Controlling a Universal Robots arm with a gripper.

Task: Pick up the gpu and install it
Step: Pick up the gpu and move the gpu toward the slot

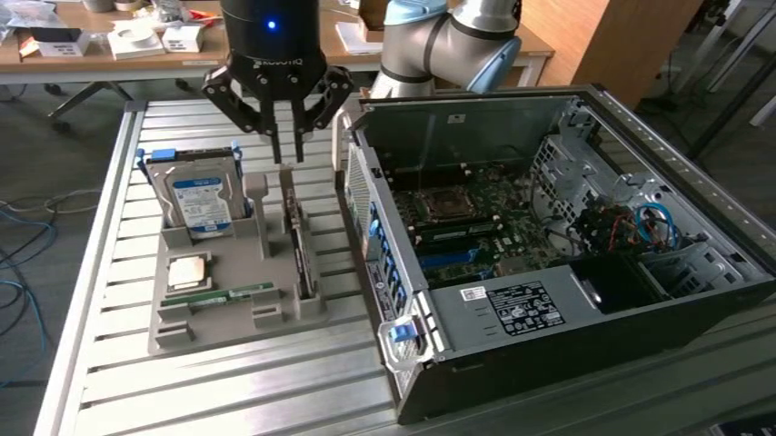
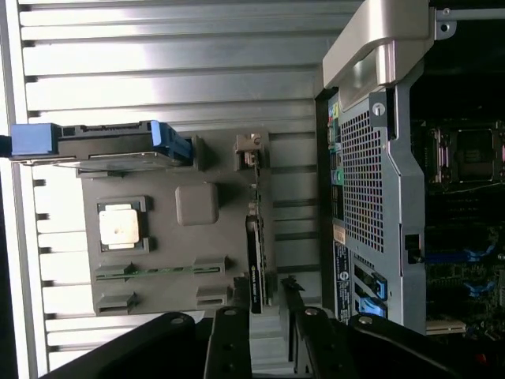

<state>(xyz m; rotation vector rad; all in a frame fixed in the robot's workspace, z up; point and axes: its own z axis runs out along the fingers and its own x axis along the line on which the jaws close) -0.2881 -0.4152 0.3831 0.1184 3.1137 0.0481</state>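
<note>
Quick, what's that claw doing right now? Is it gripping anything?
Gripper: open, holding nothing, hovering above the gpu, which stands on edge in the grey tray.

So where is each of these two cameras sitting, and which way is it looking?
Exterior view: off the arm, raised, looking down across the slatted metal table at the grey plastic parts tray and open black computer case; the black gripper and grey arm joints show.
Wrist view: on the wrist, looking straight down past the gripper and its black jaws onto the tray.
Both share: tray, case, and the thin dark gpu card standing on edge below the open jaws.
</note>
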